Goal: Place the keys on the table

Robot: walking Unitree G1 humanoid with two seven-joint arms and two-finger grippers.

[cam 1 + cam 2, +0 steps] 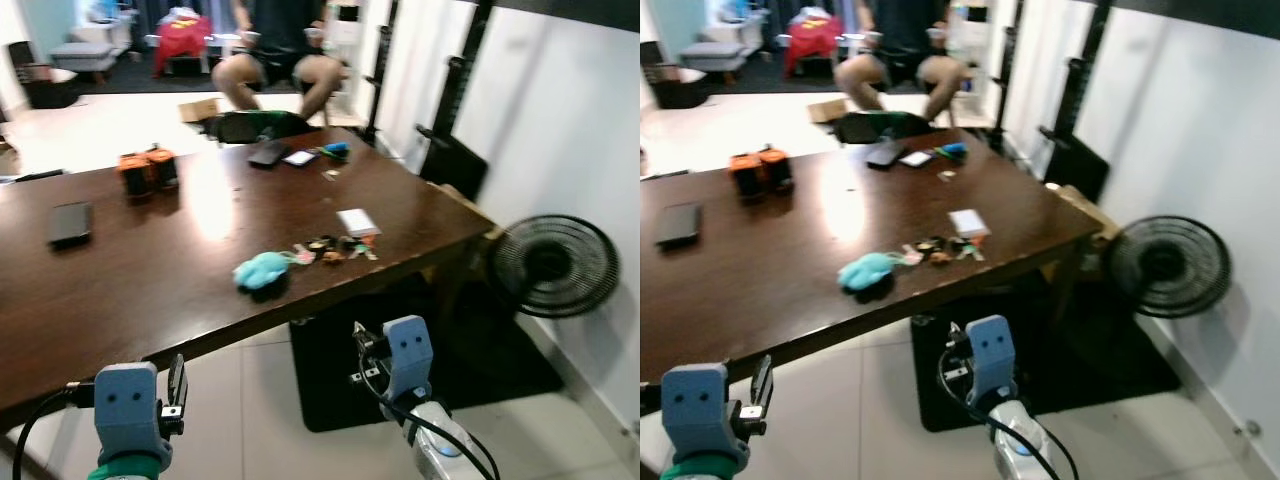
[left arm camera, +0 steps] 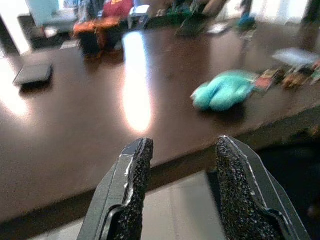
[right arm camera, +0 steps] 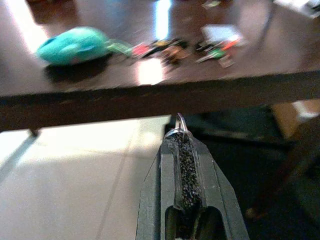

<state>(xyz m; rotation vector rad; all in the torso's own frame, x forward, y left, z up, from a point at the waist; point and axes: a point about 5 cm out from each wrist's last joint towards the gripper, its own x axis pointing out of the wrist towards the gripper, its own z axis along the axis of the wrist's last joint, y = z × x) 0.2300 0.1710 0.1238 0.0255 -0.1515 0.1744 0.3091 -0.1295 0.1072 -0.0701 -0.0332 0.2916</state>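
Observation:
A bunch of keys (image 1: 335, 247) with a teal plush charm (image 1: 262, 270) lies on the dark wooden table (image 1: 200, 230), close to its near edge. The same keys (image 3: 170, 50) and plush (image 3: 75, 45) show in the right wrist view. My right gripper (image 3: 179, 137) is shut below and in front of the table edge, and a small metal ring (image 3: 181, 124) pokes out at its tip. My left gripper (image 2: 182, 150) is open and holds nothing, low before the table edge, with the plush (image 2: 224, 90) ahead of it to one side.
A white card (image 1: 358, 221), a dark wallet (image 1: 70, 222), two orange-and-black items (image 1: 147, 170) and small things (image 1: 285, 154) rest on the table. A person (image 1: 280, 60) sits beyond the far edge. A floor fan (image 1: 553, 265) and a black mat (image 1: 420, 380) lie to the right.

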